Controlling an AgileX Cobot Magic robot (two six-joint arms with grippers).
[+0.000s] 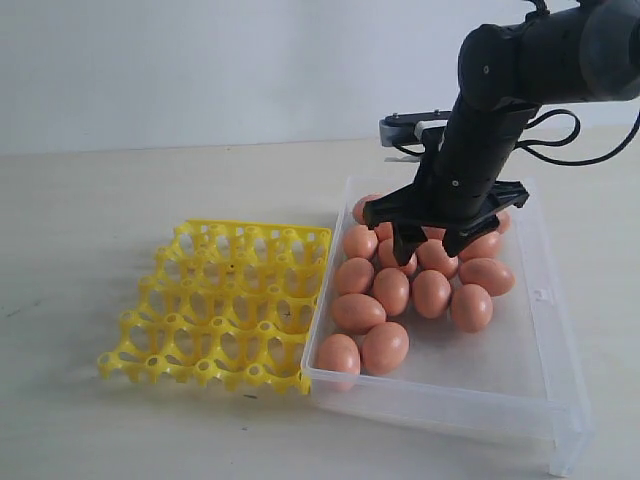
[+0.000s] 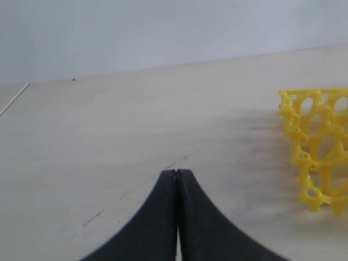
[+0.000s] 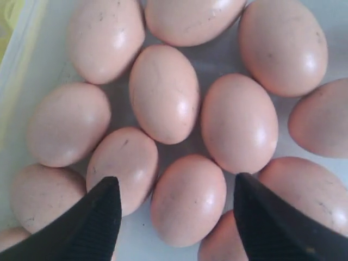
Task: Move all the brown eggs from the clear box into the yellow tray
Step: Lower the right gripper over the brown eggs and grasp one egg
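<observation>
While holding right claw (image 1: 427, 250) part open, empty, over eggs (image 1: 391, 290) in box (image 1: 500, 370): first pick. Next: lower astride one egg, close gently.

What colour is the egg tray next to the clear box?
The tray is bright yellow throughout; the exterior view shows it best.

brown eggs (image 1: 391, 290): several at the back hidden behind the right gripper (image 1: 427, 250) (count unclear)
yellow tray (image 2: 318, 147): cut off by the left wrist view's edge
clear box (image 1: 450, 400): far wall partly hidden
</observation>
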